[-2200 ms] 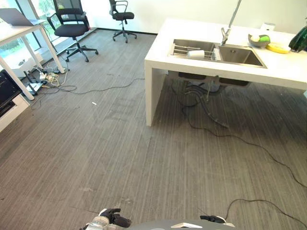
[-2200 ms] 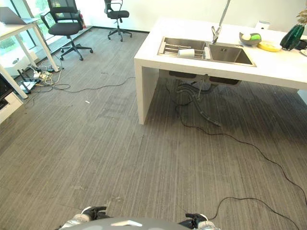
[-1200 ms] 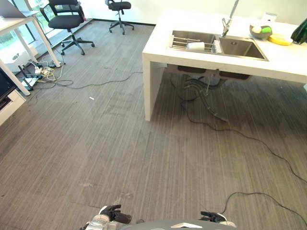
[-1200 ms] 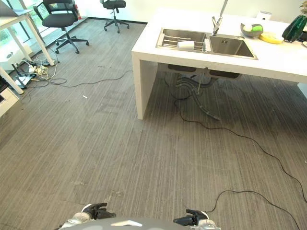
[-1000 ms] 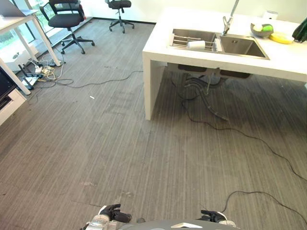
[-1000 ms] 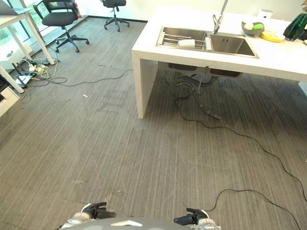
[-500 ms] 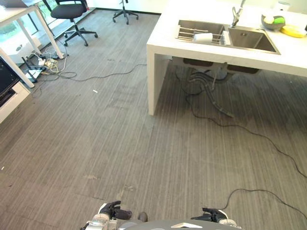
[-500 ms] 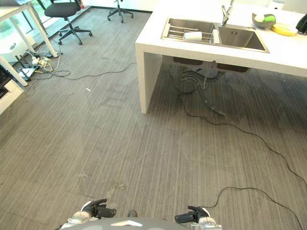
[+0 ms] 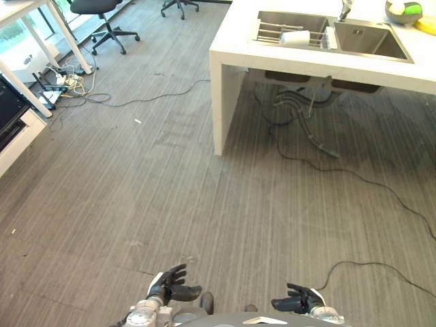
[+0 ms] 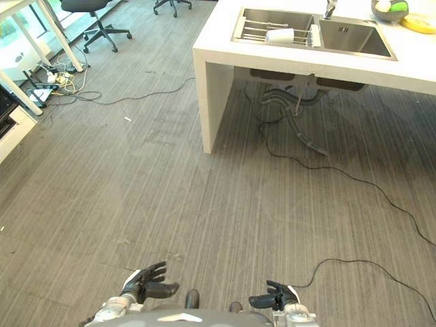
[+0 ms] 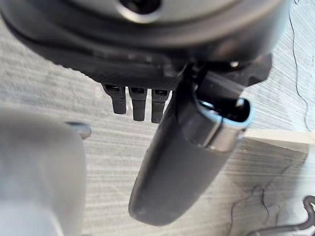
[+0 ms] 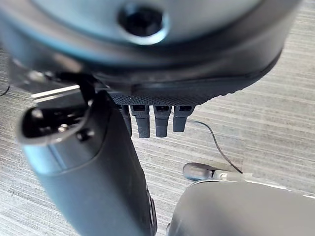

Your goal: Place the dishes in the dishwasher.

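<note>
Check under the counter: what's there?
Under the white counter: grey hoses hang from the two sink bowls, trailing onto the carpet beside a black cable. No dishwasher is visible there; the counter top hides whatever sits further back.

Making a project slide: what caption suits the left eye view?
Both dark hands, left and right, open and empty above grey carpet, white counter with steel sink ahead.

Two dark, jointed robot hands: the left hand [image 9: 172,285] and right hand [image 9: 300,298] on silver-grey metal wrists, each with a thick smooth black thumb
</note>
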`<state>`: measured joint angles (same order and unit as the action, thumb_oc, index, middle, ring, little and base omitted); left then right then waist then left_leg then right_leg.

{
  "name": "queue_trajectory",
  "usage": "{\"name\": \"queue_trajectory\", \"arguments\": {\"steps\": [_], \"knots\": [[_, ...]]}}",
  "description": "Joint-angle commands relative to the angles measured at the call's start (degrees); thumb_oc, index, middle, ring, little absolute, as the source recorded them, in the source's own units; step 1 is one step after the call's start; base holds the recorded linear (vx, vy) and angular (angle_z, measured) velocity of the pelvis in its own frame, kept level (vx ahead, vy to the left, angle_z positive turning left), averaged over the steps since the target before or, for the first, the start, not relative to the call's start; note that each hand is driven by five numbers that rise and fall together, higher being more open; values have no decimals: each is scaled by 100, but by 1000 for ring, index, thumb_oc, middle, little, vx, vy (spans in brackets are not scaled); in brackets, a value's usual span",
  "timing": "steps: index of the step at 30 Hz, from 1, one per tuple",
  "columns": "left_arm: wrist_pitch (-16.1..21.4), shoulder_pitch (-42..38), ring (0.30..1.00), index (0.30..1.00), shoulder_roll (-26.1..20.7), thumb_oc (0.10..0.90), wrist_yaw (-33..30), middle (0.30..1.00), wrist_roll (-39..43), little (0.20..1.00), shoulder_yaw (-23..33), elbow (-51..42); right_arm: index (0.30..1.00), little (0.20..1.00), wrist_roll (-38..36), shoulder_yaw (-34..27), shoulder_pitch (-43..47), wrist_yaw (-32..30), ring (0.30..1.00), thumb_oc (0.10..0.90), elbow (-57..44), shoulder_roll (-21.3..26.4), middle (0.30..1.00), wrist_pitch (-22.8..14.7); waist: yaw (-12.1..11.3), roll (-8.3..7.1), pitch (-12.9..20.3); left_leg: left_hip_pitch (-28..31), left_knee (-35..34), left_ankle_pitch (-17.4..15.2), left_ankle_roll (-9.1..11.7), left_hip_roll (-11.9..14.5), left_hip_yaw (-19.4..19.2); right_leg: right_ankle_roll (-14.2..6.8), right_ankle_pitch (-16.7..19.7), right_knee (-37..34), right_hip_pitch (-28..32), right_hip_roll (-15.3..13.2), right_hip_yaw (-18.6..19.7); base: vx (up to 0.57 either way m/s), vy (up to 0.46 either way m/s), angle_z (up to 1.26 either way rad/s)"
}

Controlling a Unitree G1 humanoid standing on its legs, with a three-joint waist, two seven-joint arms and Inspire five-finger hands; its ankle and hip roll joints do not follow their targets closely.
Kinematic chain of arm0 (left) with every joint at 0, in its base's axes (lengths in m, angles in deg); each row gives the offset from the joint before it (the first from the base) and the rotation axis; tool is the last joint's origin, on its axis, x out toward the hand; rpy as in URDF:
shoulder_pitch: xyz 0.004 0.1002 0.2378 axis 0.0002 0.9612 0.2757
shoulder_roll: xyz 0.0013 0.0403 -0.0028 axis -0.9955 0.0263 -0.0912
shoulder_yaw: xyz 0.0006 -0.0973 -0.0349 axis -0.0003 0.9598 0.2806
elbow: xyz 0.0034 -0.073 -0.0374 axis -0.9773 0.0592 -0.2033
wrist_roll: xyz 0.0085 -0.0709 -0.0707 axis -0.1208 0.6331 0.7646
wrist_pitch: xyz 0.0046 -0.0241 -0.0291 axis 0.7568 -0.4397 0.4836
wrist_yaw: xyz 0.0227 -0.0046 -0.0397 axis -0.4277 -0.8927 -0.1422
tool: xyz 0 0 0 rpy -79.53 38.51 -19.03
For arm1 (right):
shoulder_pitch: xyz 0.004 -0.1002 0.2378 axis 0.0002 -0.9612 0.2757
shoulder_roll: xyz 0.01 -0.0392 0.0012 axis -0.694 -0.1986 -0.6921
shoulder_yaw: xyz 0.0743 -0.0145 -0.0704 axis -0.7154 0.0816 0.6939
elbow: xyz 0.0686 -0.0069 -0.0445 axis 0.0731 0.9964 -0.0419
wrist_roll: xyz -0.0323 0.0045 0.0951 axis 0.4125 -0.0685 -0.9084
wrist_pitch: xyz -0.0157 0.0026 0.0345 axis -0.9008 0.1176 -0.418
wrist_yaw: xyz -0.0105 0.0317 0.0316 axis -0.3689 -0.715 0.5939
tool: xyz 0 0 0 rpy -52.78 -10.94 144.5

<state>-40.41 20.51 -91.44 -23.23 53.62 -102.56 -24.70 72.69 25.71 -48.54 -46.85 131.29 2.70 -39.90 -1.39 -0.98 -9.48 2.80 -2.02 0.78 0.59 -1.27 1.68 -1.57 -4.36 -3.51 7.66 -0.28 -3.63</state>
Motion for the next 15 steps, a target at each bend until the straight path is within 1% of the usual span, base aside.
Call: {"name": "queue_trajectory", "arguments": {"steps": [1, 2, 3, 4, 5, 6, 7, 8, 9, 10, 11, 12, 13, 14, 15], "knots": [[77, -183, 900, 900, 21, 800, 42, 900, 888, 900, -279, -607, 900, 900, 357, 385, -100, 18, 900, 800, -504, 331, 900, 70, -171, -223, -255, -1137, 2861, 353, 462, -121, -243, -280, 530, 649, -413, 21, 322, 51, -148, -1], [75, -163, 900, 900, -47, 800, 22, 900, 979, 900, -381, -682, 900, 900, 358, 408, -90, -19, 900, 800, -533, 382, 900, 100, -230, -209, -306, -1356, 2866, 419, 430, -110, -275, -268, 520, 618, -367, 20, 336, 118, -173, -3], [50, -188, 900, 900, -101, 800, 11, 900, 971, 900, -430, -775, 900, 900, 323, 395, -47, -54, 900, 800, -504, 416, 900, 118, -279, -183, -318, -1552, 2555, 428, 397, -94, -460, -270, 508, 545, -291, 22, 330, 212, -49, -17], [22, -173, 900, 900, -157, 800, 10, 900, 923, 900, -418, -829, 900, 900, 315, 362, -5, -102, 900, 800, -462, 459, 900, 134, -336, -118, -280, -1718, 1979, 410, 354, -53, -710, -295, 463, 405, -145, 78, 323, 307, -23, -17], [-2, -108, 900, 900, -148, 800, 1, 900, 893, 900, -409, -901, 900, 900, 321, 350, 6, -105, 900, 800, -456, 464, 900, 146, -418, -109, -244, -1650, 1524, 408, 295, -73, -846, -337, 426, 245, 40, 70, 390, 364, 15, -8], [6, -64, 900, 900, -143, 800, -8, 900, 871, 900, -439, -996, 900, 900, 344, 356, -11, -124, 900, 800, -500, 457, 900, 157, -445, 7, -201, -1784, 1071, 666, 328, -40, -966, -337, 367, 174, 150, 205, 465, 416, 47, -3], [-21, 16, 900, 900, -139, 800, 9, 900, 817, 900, -537, -1075, 900, 900, 385, 399, -47, -131, 900, 800, -527, 439, 900, 165, -527, 60, -161, -1922, 381, 914, 352, -89, -1051, -347, 261, 137, 345, 262, 604, 420, 29, -13], [-21, -19, 900, 900, -101, 800, -30, 900, 795, 900, -503, -1145, 900, 900, 396, 398, -40, -155, 900, 800, -512, 427, 900, 164, -606, 93, -122, -2035, 99, 1020, 358, -86, -969, -340, 205, 107, 501, 306, 699, 295, 15, -19], [-21, -19, 900, 900, -101, 800, -30, 900, 795, 900, -503, -1145, 900, 900, 396, 398, -40, -155, 900, 800, -512, 427, 900, 164, -606, 93, -122, -2035, 99, 1020, 358, -86, -969, -340, 205, 107, 501, 306, 699, 218, -9, -43], [-11, -50, 900, 900, -83, 800, -65, 900, 813, 900, -453, -1211, 900, 900, 419, 412, -14, -181, 900, 800, -498, 417, 900, 166, -672, 87, -96, -2004, -21, 1162, 361, -124, -833, -332, 171, 72, 635, 308, 775, 327, 26, -37], [33, -162, 900, 900, -63, 800, -232, 900, 776, 900, -322, -1453, 900, 900, 437, 429, 15, -195, 900, 800, -523, 355, 900, 176, -731, 88, 28, -1854, -101, 1217, 249, -112, -717, -323, 38, 160, 787, 354, 944, 433, 28, -56], [41, -269, 900, 900, -88, 800, -320, 900, 651, 900, -264, -1615, 900, 900, 389, 387, 10, -227, 900, 800, -585, 275, 900, 165, -697, 81, 78, -1748, -161, 1347, 218, -123, -794, -321, 32, 267, 769, 371, 903, 427, 53, -49], [73, -432, 900, 900, -77, 800, -463, 900, 658, 900, -217, -1729, 900, 900, 328, 368, 36, -282, 900, 800, -632, 227, 900, 128, -651, 25, 120, -1677, -202, 1324, 178, -169, -809, -350, 71, 416, 696, 364, 894, 291, 41, -71], [107, -598, 900, 900, -79, 800, -556, 900, 679, 900, -138, -2031, 900, 900, 214, 305, 85, -324, 900, 800, -663, 160, 900, 96, -607, -78, 166, -1577, -234, 1262, 149, -264, -840, -448, 168, 701, 640, 336, 855, 176, 38, -58], [104, -600, 900, 900, -78, 800, -556, 900, 680, 900, -137, -2034, 900, 900, 214, 304, 89, -324, 900, 800, -662, 161, 900, 96, -625, -60, 179, -1594, -240, 1276, 156, -234, -848, -443, 194, 696, 617, 359, 875, 191, 29, -36]]}}
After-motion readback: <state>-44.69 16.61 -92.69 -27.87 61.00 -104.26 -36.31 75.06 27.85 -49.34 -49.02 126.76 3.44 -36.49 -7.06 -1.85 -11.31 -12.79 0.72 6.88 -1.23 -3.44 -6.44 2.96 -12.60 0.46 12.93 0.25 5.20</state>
